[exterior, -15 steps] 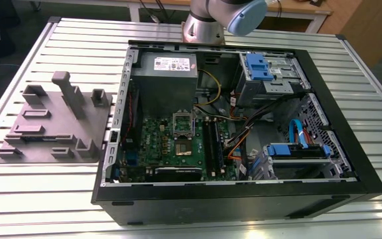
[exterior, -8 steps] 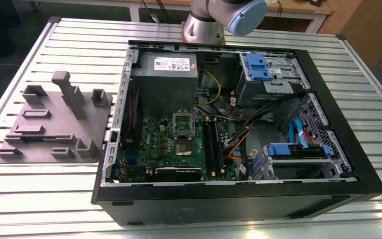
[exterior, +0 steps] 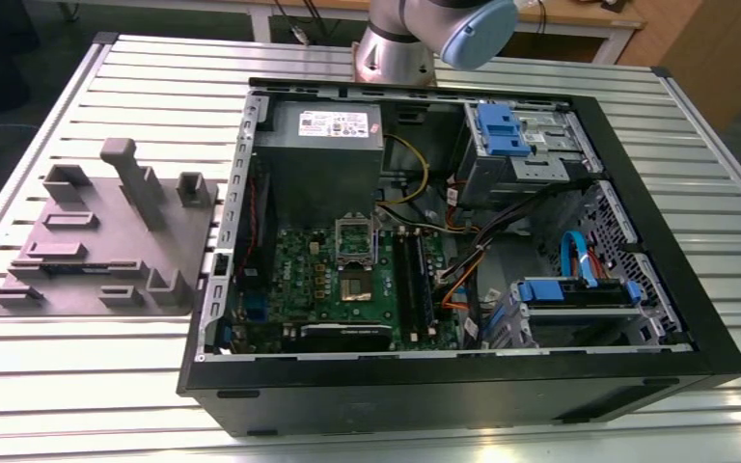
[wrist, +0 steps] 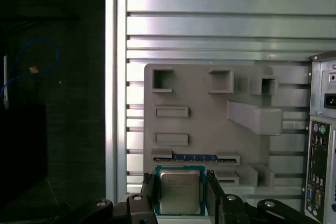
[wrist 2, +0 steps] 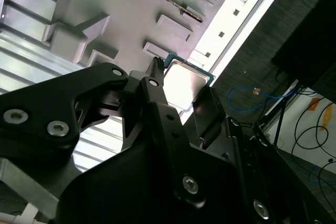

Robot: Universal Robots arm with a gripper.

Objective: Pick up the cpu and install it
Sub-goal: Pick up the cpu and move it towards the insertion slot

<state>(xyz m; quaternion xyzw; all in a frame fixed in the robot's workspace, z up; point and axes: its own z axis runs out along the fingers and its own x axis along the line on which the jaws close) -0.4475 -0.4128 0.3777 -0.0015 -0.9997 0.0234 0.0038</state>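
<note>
The pick-up looks done. The hand (wrist: 179, 177) is clamped on the cpu (wrist: 179, 195), gripping two opposite edges and holding it above the grey fixture plate (wrist: 199, 93) near the surface (wrist: 210, 30) edge. Installing calls for squaring it over the seemingly vacant motherboard socket (exterior: 355, 280) inside the open computer case (exterior: 448, 391). The plate's square pockets look empty.

Slatted aluminium table (exterior: 88, 405) (brightly lit); dark, perhaps carpeted floor (wrist: 52, 145); wooden desk (exterior: 590, 13).

Glossy metal cpu (wrist: 180, 196), matt black tool (wrist: 180, 183), matt grey plastic tray (wrist: 199, 93), ribbed metal table (wrist: 210, 24).
</note>
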